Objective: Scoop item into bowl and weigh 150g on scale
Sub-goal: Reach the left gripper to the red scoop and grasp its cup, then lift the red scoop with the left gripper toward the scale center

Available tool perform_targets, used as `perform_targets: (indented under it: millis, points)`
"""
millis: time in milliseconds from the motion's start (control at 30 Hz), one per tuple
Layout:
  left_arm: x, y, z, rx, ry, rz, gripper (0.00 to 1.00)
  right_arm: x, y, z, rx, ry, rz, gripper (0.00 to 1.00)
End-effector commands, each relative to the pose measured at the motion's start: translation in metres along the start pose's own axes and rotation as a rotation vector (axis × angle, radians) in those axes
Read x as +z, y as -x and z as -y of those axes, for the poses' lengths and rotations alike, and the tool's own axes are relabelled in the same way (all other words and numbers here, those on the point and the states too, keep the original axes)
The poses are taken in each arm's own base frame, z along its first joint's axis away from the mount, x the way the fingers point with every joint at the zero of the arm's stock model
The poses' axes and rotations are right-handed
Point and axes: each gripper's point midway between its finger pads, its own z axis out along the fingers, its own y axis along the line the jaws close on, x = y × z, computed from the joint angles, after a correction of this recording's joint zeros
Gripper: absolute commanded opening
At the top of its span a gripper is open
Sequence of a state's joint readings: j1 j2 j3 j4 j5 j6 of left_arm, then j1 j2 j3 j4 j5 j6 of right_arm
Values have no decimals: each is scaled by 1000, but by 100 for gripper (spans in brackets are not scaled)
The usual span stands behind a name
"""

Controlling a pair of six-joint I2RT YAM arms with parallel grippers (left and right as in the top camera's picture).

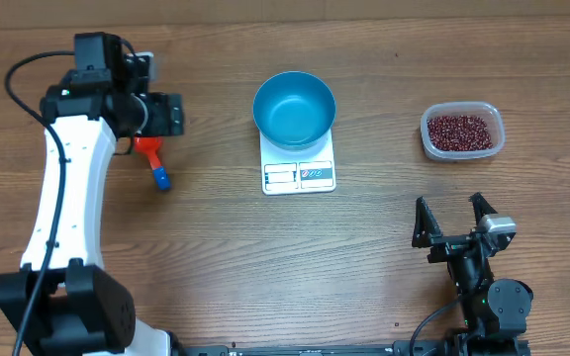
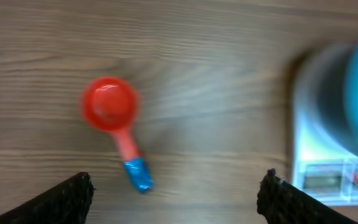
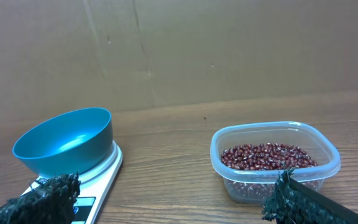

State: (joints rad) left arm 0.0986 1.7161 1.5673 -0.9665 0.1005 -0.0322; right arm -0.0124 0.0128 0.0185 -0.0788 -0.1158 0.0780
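The blue bowl [image 1: 294,107] sits empty on the white scale [image 1: 299,173] at mid-table. The item, dark red-brown beans [image 1: 459,130], fills a clear tub [image 1: 428,141] at the right. A red scoop [image 1: 148,150] with a blue handle tip lies flat on the table at the left. My left gripper [image 2: 176,196] hovers open above the scoop [image 2: 109,104], fingers [image 2: 61,200] wide either side of the handle end and not touching it. My right gripper [image 3: 169,202] is open and empty near the front edge, facing the bowl [image 3: 64,140] and the beans [image 3: 266,155].
The left arm [image 1: 67,188] runs from the front left up to the scoop. The right arm's base [image 1: 493,302] stands at the front right. A brown cardboard wall [image 3: 179,56] stands behind the table. Bare wood lies between the scale [image 3: 104,177] and the tub [image 3: 328,165].
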Motion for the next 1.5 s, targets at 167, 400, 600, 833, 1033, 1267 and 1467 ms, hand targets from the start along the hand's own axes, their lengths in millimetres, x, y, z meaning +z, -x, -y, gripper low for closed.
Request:
perform_targets:
  millis: [167, 400, 600, 833, 1033, 1267, 1467]
  points:
    - [40, 5, -79, -232, 164, -28, 84, 0, -2, 2, 1, -11, 5, 100]
    - [105, -9, -92, -222, 118, -115, 75, 0, -2, 2, 0, -11, 5, 100]
    - [139, -17, -96, -226, 115, -147, 69, 0, -2, 2, 0, -11, 5, 100]
    - [162, -22, -99, -211, 114, -158, 65, 0, -2, 2, 1, -11, 5, 100]
    - [171, -18, -98, -199, 112, -140, 56, 0, -2, 2, 1, -11, 5, 100]
    - [172, -12, -99, -197, 112, -117, 38, 0, -2, 2, 1, -11, 5, 100]
    - [172, -11, -99, -208, 112, -109, 8, 0, -2, 2, 1, -11, 5, 100]
